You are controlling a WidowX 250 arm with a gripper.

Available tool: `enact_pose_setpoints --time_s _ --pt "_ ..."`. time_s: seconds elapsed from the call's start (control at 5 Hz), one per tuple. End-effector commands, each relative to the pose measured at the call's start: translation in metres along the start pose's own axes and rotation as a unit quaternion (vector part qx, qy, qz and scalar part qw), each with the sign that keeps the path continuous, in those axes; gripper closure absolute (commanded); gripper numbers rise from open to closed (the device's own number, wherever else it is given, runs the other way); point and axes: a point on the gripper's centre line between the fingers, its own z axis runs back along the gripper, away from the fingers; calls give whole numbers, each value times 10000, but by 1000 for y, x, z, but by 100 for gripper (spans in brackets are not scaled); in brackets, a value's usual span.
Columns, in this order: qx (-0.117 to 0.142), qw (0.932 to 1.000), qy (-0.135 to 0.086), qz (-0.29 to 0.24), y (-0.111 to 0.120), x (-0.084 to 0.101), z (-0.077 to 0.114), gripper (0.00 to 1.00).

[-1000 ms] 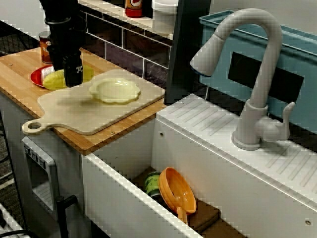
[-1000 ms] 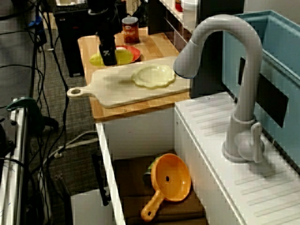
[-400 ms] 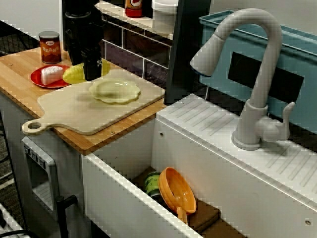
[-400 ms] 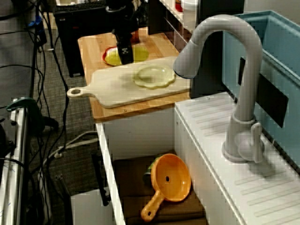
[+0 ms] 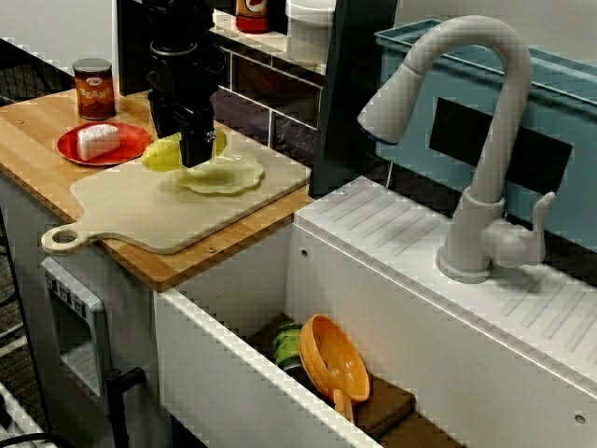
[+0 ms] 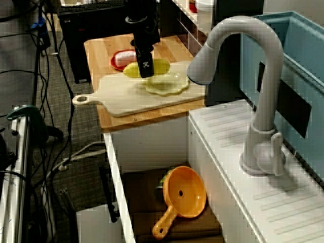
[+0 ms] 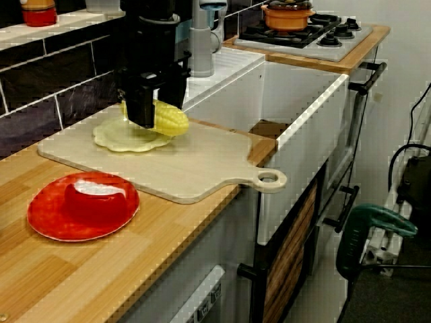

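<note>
1. Over the pale plate [image 5: 231, 175] on the cutting board [image 5: 140, 210], a corn cob [image 7: 170, 119] is held by the end effector [image 5: 198, 154], which is clamped on it.
2. Carrying is judged the step in hand; cob-plate contact cannot be told.
3. Cob sits toward the plate's rim, so centring would be needed before any release.
4. A red plate [image 5: 129, 143] is seen nearby on the surface [image 5: 28, 140].

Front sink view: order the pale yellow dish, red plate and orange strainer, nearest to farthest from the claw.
1. Pale yellow dish, just below the claw holding the corn.
2. Red plate, picture-left on the counter.
3. Orange strainer, down in the sink.
</note>
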Motion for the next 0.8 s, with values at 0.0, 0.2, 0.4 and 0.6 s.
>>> enact_pose_setpoints --time_s 0.0,0.2,0.4,0.6 --pt "144 9996 -216 105 4 20 10 100" --pt "137 9996 -188 175 5 22 9 100" --pt "175 9994 -148 253 7 21 7 0" --pt "138 9995 -126 257 10 17 8 0"
